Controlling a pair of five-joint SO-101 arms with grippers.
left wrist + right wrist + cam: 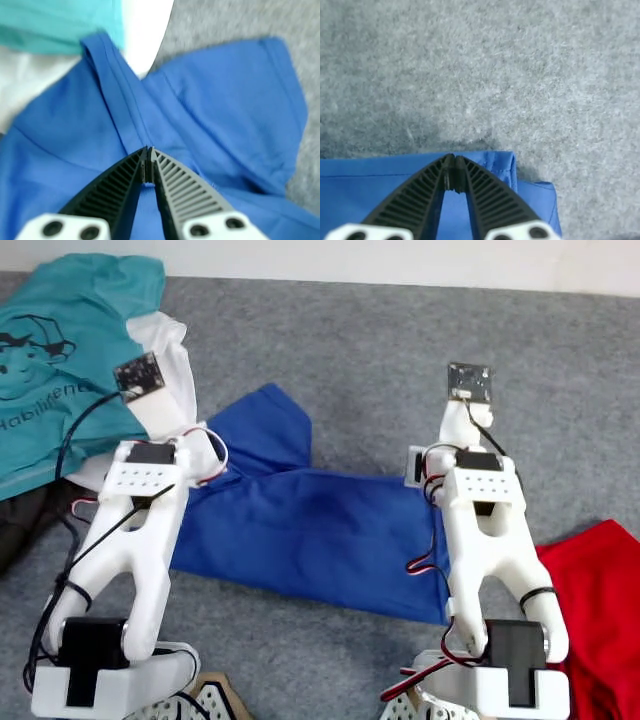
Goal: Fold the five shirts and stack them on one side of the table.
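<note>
A blue shirt (310,530) lies spread across the middle of the grey table, one sleeve (265,425) pointing to the far side. My left gripper (148,152) is shut on the blue shirt (210,110) at a seam close to its collar. My right gripper (454,161) is shut on the blue shirt (365,185) at its hem, near a corner. In the high view the left arm (140,530) stands over the shirt's left end and the right arm (485,530) over its right end.
At the far left a teal shirt (60,360) lies on a white shirt (175,365), with a dark garment (20,525) beside them. A red shirt (595,610) lies at the near right. Bare grey felt (400,350) stretches beyond the blue shirt.
</note>
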